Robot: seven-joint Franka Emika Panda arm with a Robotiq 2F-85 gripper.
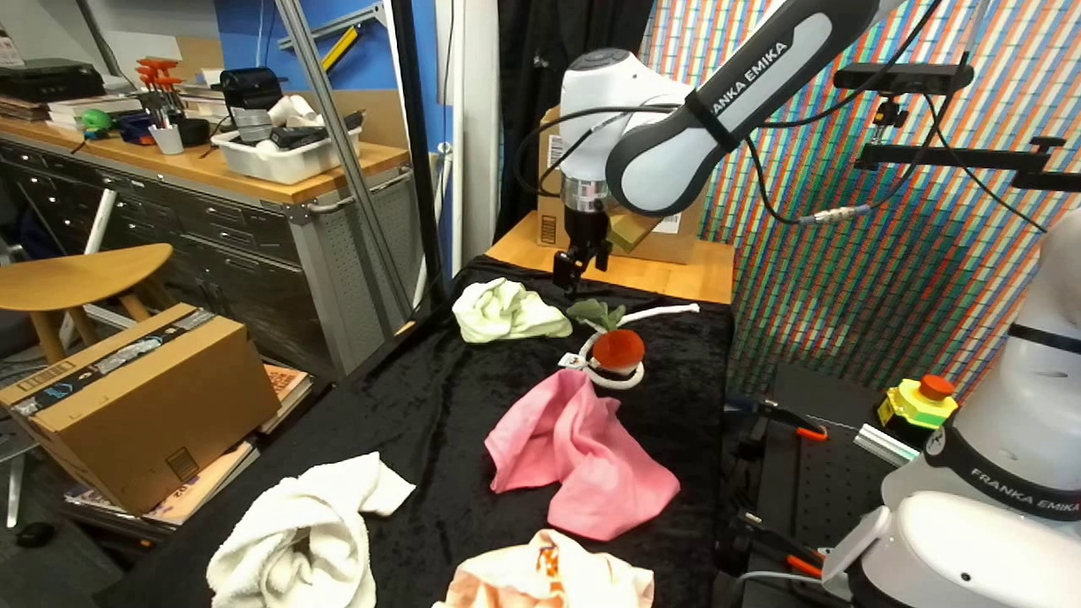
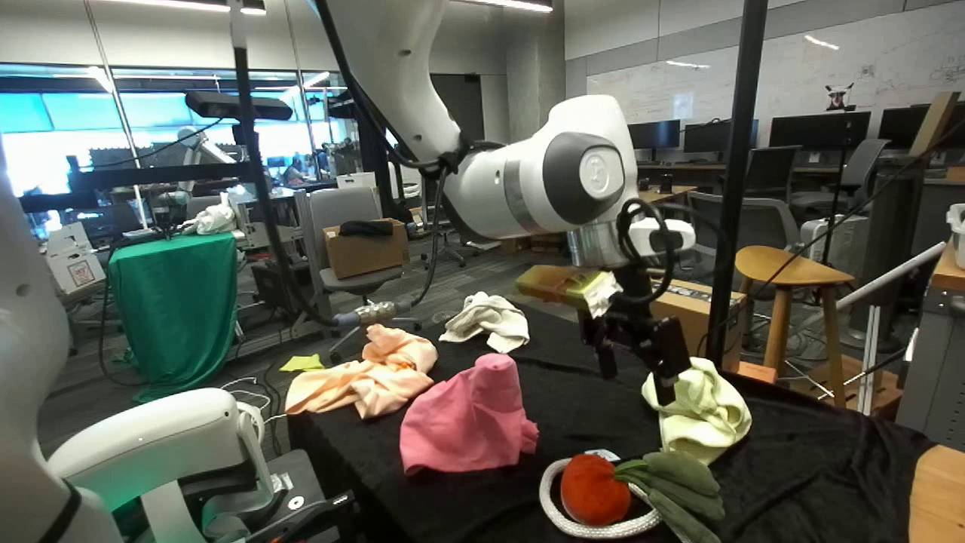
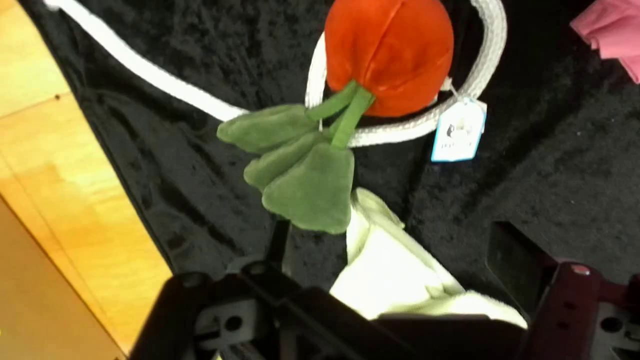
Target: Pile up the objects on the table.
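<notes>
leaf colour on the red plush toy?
Dull green leaves, on brighter green stems; clearest in the wrist view.

Looks like robot lab: robot arm [image 1: 676, 160] at top; workbench [image 1: 203, 171] with drawers [image 1: 228, 236], upper left; computer screens [image 2: 818, 130], whiteboard [image 2: 761, 75], upper right.

In an exterior view you can read "ANKA EMIKA" on the robot arm [image 1: 764, 74], just beside a black strap [image 1: 711, 122]. On the black band [image 1: 1013, 486] at right, you find "FRANKA EMIKA". The print on the small tag [image 3: 459, 131], the cardboard box [image 1: 169, 422] and the whiteboard [image 2: 791, 83] is too small or blurred for you to read.
</notes>
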